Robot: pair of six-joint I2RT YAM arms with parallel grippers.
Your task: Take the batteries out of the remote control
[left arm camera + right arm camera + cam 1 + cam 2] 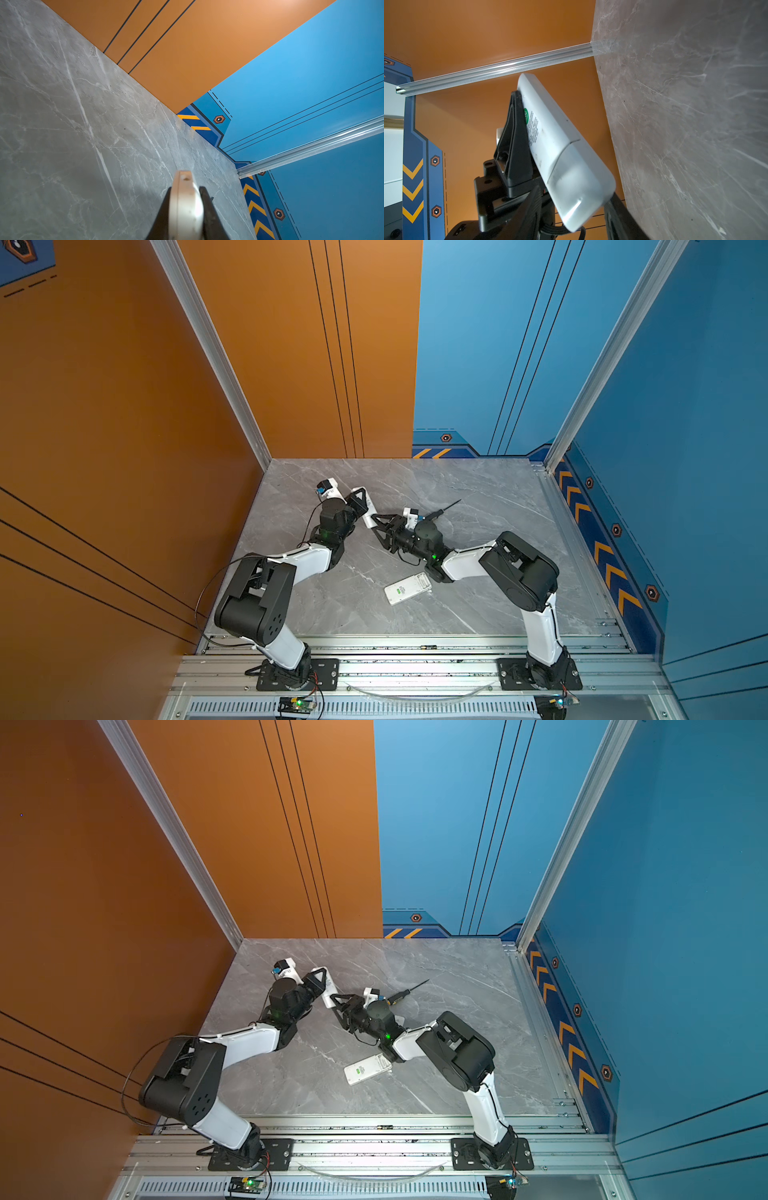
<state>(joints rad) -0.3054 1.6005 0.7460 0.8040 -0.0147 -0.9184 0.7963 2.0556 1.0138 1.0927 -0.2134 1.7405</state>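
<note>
My left gripper (365, 499) (186, 193) is shut on a white remote control (368, 518) (556, 135) and holds it off the grey table. In the right wrist view the remote's back shows a green label, and the battery cover (581, 182) sits closed on its near end. My right gripper (374, 523) (574, 191) is open, one finger on each side of that covered end. No batteries show in this remote. A small dark battery with a gold end (428, 647) lies in the front rail groove in both top views.
A second white remote (407, 589) (368, 1069) lies back-up near the right forearm. A black screwdriver with yellow marks (442, 510) lies just behind the right wrist. Orange and blue walls close in the table (478, 497) on three sides, with aluminium rails (415, 655) along the front.
</note>
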